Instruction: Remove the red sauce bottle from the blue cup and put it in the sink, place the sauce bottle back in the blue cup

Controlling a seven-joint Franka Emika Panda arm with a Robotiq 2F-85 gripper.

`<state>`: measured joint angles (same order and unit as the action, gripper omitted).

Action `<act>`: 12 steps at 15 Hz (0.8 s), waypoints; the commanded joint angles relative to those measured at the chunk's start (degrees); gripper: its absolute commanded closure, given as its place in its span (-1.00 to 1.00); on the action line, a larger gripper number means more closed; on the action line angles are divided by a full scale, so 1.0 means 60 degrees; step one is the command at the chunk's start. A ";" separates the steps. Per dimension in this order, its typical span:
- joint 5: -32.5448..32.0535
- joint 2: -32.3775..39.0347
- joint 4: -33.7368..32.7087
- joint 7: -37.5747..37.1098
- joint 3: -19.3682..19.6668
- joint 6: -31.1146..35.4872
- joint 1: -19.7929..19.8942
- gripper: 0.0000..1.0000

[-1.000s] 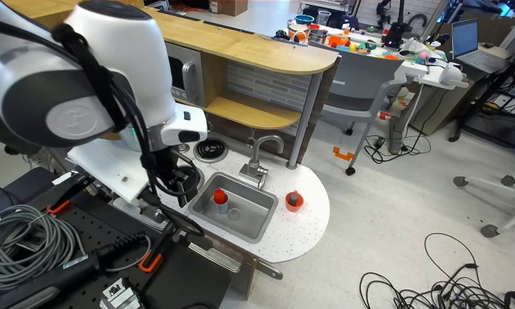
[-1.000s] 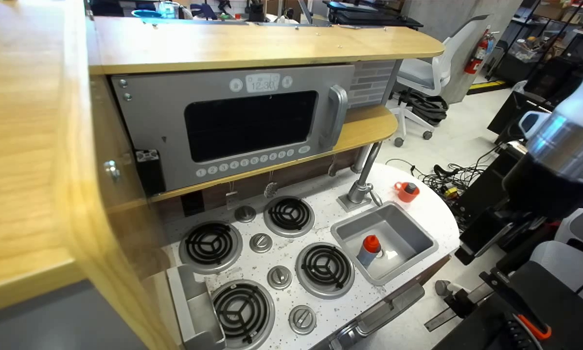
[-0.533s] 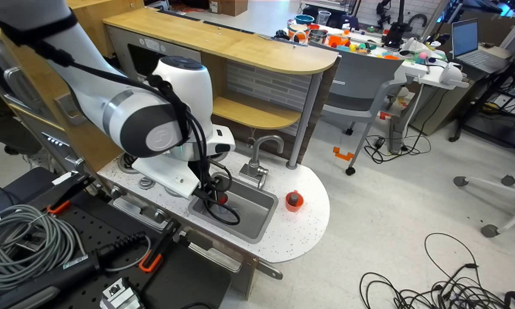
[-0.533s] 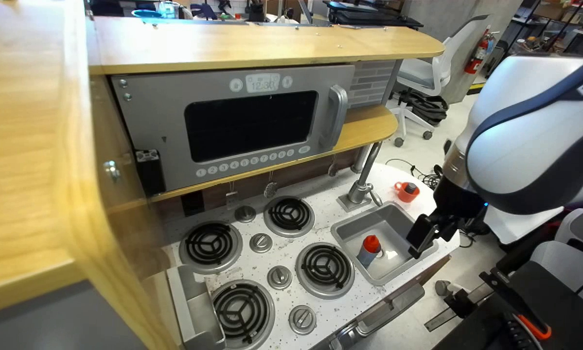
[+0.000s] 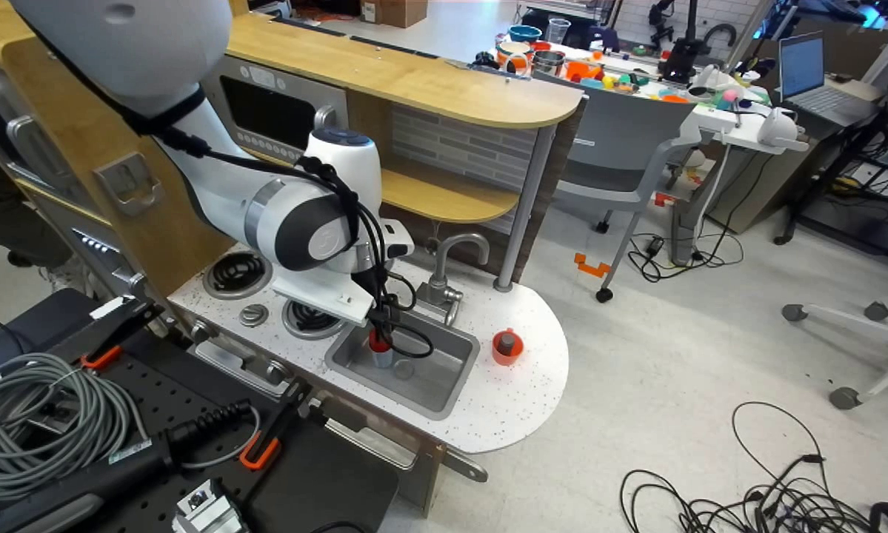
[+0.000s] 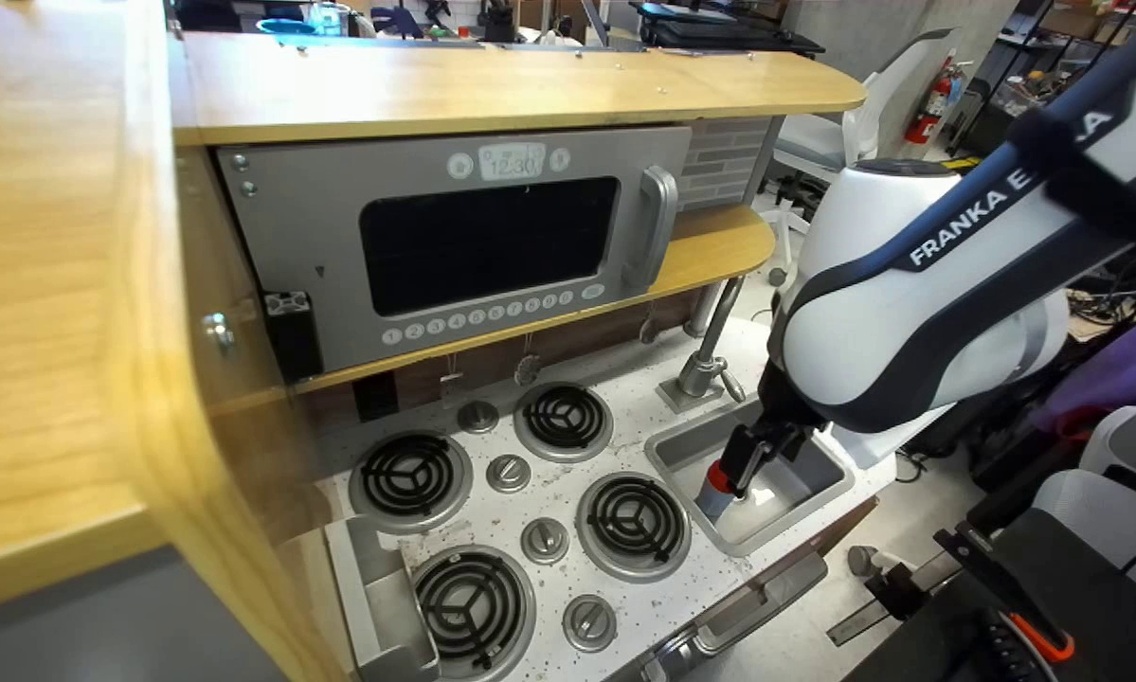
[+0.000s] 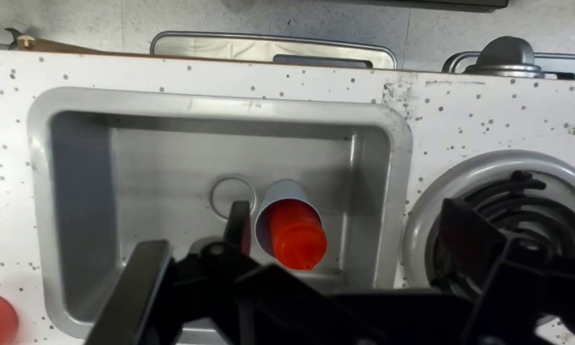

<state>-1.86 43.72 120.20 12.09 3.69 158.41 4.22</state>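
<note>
We see the black two-fingered gripper (image 7: pixel 345 220) released, its fingers spread wide apart. Between them, nearer to one finger, shows the tiny red toy sauce bottle (image 7: pixel 297 237), seated in the small light-blue cup (image 7: pixel 285 189), its tapered top rising above the rim. We cannot tell whether a finger touches either of them. The cup stands in the rectangular grey metal sink (image 7: pixel 220 108), just beside a ring-shaped mark (image 7: pixel 233 195) on its floor. In both exterior views the white-and-black robot arm (image 6: pixel 909 313) reaches over the sink. Around the sink we find the white speckled countertop (image 7: pixel 9 191), with a round burner of black coils (image 6: pixel 633 527) near one side and a curved silver faucet (image 5: pixel 439 275) just beside the rim. Near the opposite side, in an exterior view, a low, round red cup (image 5: pixel 507 361) holds a dark object (image 5: pixel 506 341).
</note>
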 commanded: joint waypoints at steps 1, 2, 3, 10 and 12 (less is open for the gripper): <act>-0.0369 0.0974 -0.1355 -0.0014 -0.0163 -0.0729 0.0033 -1.00; -0.0431 0.1188 -0.1634 -0.0062 -0.0111 -0.0869 -0.0045 -1.00; -0.0486 0.1382 -0.1903 -0.0068 -0.0103 -0.1040 -0.0074 -1.00; -0.0769 0.2452 -0.3369 -0.0106 -0.0038 -0.1783 -0.0191 -1.00; -0.0770 0.2632 -0.3657 -0.0056 -0.0098 -0.1903 -0.0117 -1.00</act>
<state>-5.02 56.81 102.82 12.09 3.05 149.77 3.55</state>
